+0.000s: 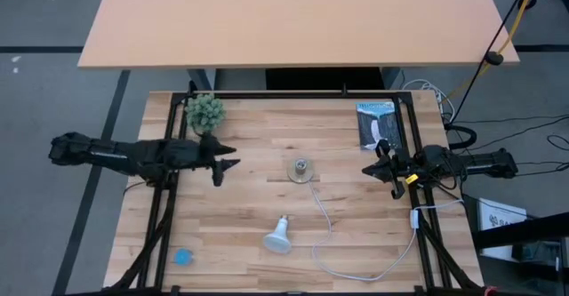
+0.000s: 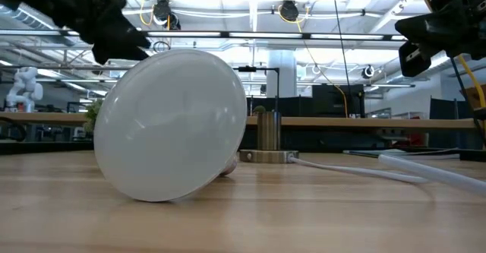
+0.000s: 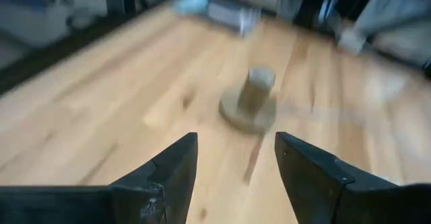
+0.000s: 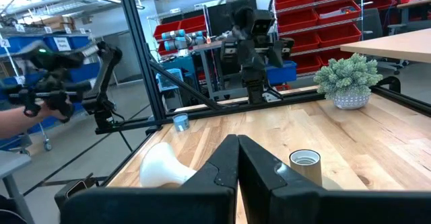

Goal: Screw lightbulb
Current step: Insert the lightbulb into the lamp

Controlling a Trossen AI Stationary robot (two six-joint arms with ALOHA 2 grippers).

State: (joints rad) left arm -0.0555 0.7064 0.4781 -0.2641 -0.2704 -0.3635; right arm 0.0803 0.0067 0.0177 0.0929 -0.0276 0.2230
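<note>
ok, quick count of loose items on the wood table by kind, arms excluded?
lightbulb: 1
socket with white cord: 1
small potted plant: 1
booklet: 1
blue round object: 1
Total: 5

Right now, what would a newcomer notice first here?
The lightbulb lies on its side on the wooden table, near its front edge. The socket stands mid-table, its white cord trailing forward. The left gripper and right gripper flank it, empty.
</note>
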